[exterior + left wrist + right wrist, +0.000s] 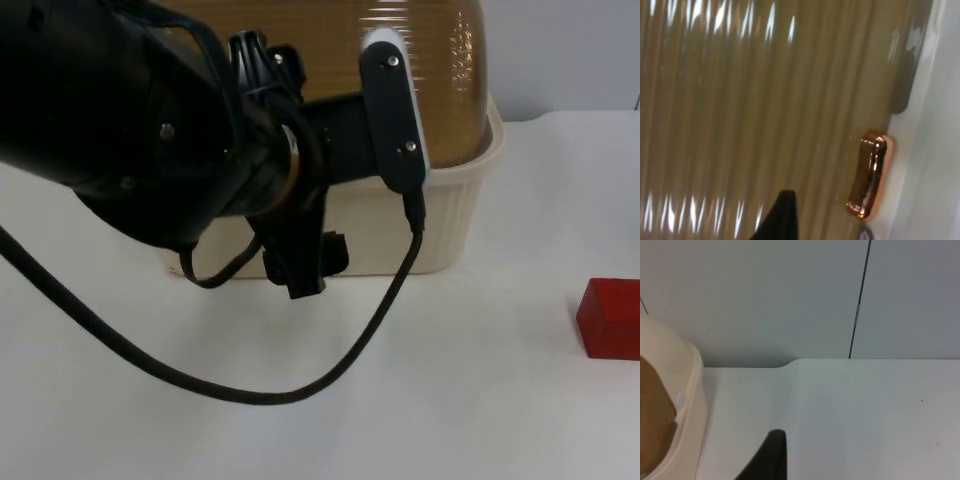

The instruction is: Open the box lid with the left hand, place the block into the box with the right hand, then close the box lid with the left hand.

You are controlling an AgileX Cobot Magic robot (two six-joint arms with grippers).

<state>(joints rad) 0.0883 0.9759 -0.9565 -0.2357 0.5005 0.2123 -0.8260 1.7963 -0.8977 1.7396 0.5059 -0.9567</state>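
Note:
A cream box (455,215) with a ribbed brown see-through lid (445,80) stands at the back of the table, and the lid lies down on its rim. My left arm reaches over it, with my left gripper (300,262) hanging above the lid's front. In the left wrist view my left gripper (780,217) is close over the lid (740,100), a short way from its copper handle (869,176). A red block (612,318) lies on the table at the far right. My right gripper (771,460) waits over bare table beside the box's end (682,405).
The white table top (480,400) runs in front of the box and out to the red block. A grey partition wall (790,300) closes the table behind. The left arm's bulk hides the box's left half in the top view.

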